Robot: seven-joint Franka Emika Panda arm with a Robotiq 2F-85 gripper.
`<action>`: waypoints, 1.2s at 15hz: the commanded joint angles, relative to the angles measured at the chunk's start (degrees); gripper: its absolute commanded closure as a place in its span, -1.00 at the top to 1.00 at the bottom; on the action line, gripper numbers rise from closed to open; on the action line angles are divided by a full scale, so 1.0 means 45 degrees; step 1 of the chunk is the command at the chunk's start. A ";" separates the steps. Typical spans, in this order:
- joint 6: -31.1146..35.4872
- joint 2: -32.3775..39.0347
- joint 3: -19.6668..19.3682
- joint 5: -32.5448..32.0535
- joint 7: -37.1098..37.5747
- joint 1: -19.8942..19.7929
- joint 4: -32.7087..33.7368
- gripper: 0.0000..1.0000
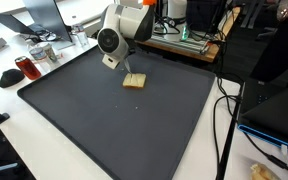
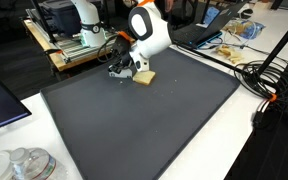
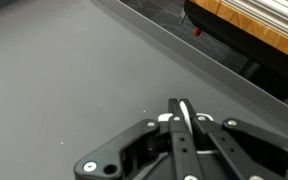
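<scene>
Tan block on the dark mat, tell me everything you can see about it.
The tan block is a small, flat, roughly square slab, pale yellow-brown. It may be sponge or wood, but it is too small to tell. It lies flat on the dark grey mat. The gripper, nearly shut and most likely holding something thin, sits right beside it; whether they touch cannot be told. The wrist view does not show the block.
</scene>
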 commanded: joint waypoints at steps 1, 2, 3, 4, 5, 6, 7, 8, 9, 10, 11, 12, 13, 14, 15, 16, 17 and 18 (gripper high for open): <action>0.0563 -0.0235 -0.0205 -0.0338 0.0363 -0.0115 -0.0913 -0.98; 0.0630 -0.0510 -0.0197 -0.0197 0.0307 -0.0196 -0.0955 -0.98; 0.0620 -0.0650 -0.0220 -0.0176 0.0325 -0.0213 -0.0985 -0.98; 0.0704 -0.0816 -0.0187 0.0020 0.0273 -0.0302 -0.1026 -0.98; 0.0784 -0.0960 -0.0139 0.0242 0.0270 -0.0374 -0.1044 -0.98; 0.0898 -0.1063 -0.0115 0.0369 0.0324 -0.0402 -0.1066 -0.98; 0.1008 -0.1187 -0.0101 0.0449 0.0432 -0.0394 -0.1037 -0.98; 0.1100 -0.1281 -0.0066 0.0572 0.0448 -0.0404 -0.0988 -0.98; 0.1141 -0.1419 -0.0043 0.0678 0.0489 -0.0371 -0.0952 -0.98; 0.1137 -0.1567 0.0015 0.0829 0.0420 -0.0335 -0.0910 -0.98; 0.1079 -0.1698 0.0052 0.0912 0.0394 -0.0285 -0.0884 -0.98; 0.0826 -0.1862 0.0057 0.0869 0.0437 -0.0168 -0.0851 -0.98; 0.0661 -0.2028 0.0065 0.0792 0.0448 -0.0080 -0.0842 -0.98; 0.0560 -0.2256 0.0105 0.0798 0.0439 -0.0008 -0.0848 -0.98; 0.0628 -0.2450 0.0186 0.0910 0.0340 0.0007 -0.0865 -0.98; 0.0835 -0.2684 0.0302 0.1126 0.0243 -0.0003 -0.0894 -0.98; 0.1064 -0.2910 0.0436 0.1495 0.0110 -0.0046 -0.0929 -0.98; 0.1296 -0.3116 0.0547 0.1793 0.0067 -0.0047 -0.0969 -0.98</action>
